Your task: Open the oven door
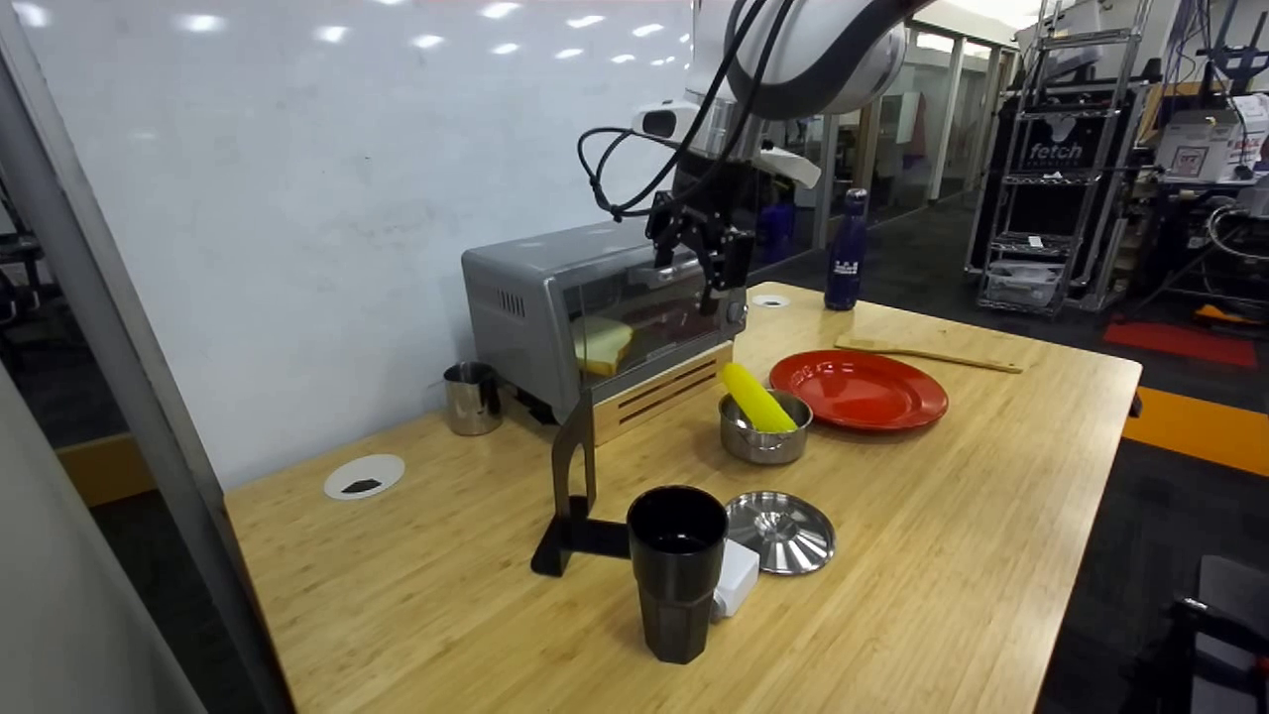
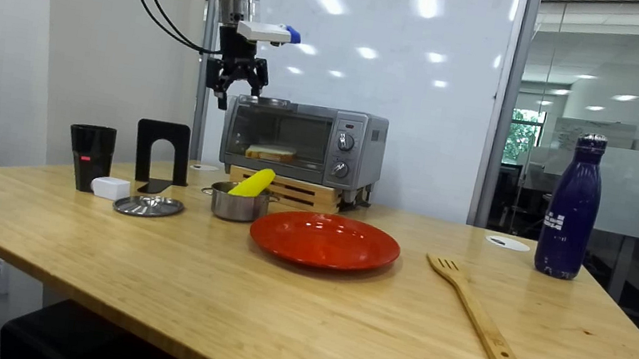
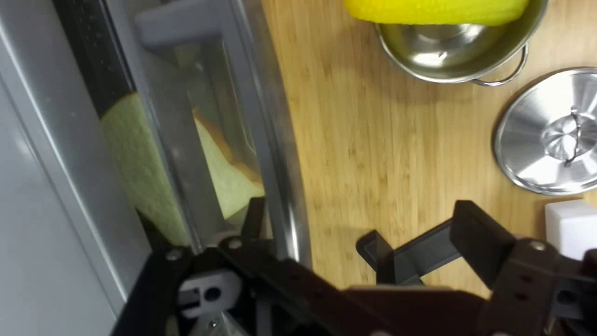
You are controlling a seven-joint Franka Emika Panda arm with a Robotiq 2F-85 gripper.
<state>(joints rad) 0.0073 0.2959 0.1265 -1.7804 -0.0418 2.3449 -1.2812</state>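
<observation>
Hanging with its fingers (image 3: 482,245) downward, the claw (image 2: 239,100) is at the upper front of the oven (image 1: 511,332), toward the end away from the knobs (image 2: 344,142). The fingers are spread wide, released. In the wrist view one finger overlaps the oven door (image 2: 301,129) and the other is out past it. The door is just beneath the claw and looks ajar: a slice of bread (image 3: 144,172) shows in a dark gap between the oven's top edge and the door frame. The handle bar (image 2: 271,102) is right by the fingers; whether they touch it I cannot tell.

Below the claw, a black stand (image 2: 165,131) shows between the fingers in the wrist view. Near the claw on its outer side, a steel pot (image 2: 234,208) holds a leaning yellow corn-like piece (image 1: 755,397), with a lid (image 3: 541,135) flat on the table (image 2: 276,300) close by. Farther from the claw, beyond the stand, a white block (image 3: 571,224) sits beside a black cup (image 2: 92,152); past the oven's end is a metal pitcher (image 1: 464,407). Beyond the pot lie a red plate (image 2: 322,243) and a wooden spatula (image 2: 482,318); well apart from the claw stands a blue bottle (image 2: 566,223).
</observation>
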